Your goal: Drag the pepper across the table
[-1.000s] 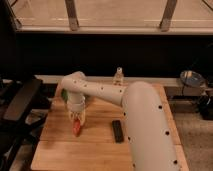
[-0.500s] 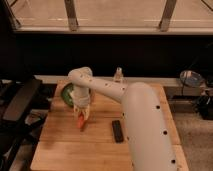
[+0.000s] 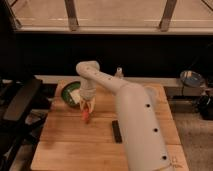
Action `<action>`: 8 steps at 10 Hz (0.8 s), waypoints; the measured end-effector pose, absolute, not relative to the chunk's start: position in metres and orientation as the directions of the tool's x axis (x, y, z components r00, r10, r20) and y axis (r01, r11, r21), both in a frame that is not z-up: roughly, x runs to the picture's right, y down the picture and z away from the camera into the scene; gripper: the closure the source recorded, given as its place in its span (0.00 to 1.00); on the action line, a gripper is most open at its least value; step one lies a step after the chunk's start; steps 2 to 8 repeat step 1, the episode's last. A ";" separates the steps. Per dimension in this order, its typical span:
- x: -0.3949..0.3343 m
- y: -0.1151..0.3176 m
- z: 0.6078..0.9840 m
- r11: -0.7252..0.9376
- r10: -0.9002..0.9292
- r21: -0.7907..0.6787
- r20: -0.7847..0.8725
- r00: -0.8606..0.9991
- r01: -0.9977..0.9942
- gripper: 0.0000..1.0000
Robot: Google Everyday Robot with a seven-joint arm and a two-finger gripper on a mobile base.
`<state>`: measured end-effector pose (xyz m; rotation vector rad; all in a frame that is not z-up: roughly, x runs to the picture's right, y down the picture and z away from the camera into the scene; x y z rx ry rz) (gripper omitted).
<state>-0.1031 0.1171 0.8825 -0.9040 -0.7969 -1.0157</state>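
The pepper [image 3: 86, 116] is a small orange-red tapered vegetable on the light wooden table [image 3: 75, 145], left of centre. My gripper [image 3: 88, 106] hangs at the end of the white arm directly over the pepper's upper end and touches it. The pepper's lower tip sticks out below the gripper. The black bar [image 3: 116, 131] lies on the table to the right of the pepper, apart from it.
A green bowl [image 3: 71, 95] with a pale thing in it stands at the table's back left, just beside the gripper. A small bottle [image 3: 119, 73] stands at the back edge. A black chair [image 3: 20, 102] is left of the table. The arm's thick white link covers the table's right half.
The gripper and the pepper have moved together a little to the right and toward the back of the table, closer to the green bowl.
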 end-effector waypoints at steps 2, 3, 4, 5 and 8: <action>-0.097 0.112 0.886 0.261 -0.342 -0.253 0.878 0.335 0.932 0.96; -0.097 0.112 0.886 0.261 -0.342 -0.253 0.878 0.335 0.932 0.96; -0.097 0.112 0.886 0.261 -0.342 -0.253 0.878 0.335 0.932 0.96; -0.097 0.112 0.886 0.261 -0.342 -0.253 0.878 0.335 0.932 0.96; -0.097 0.112 0.886 0.261 -0.342 -0.253 0.878 0.335 0.932 0.96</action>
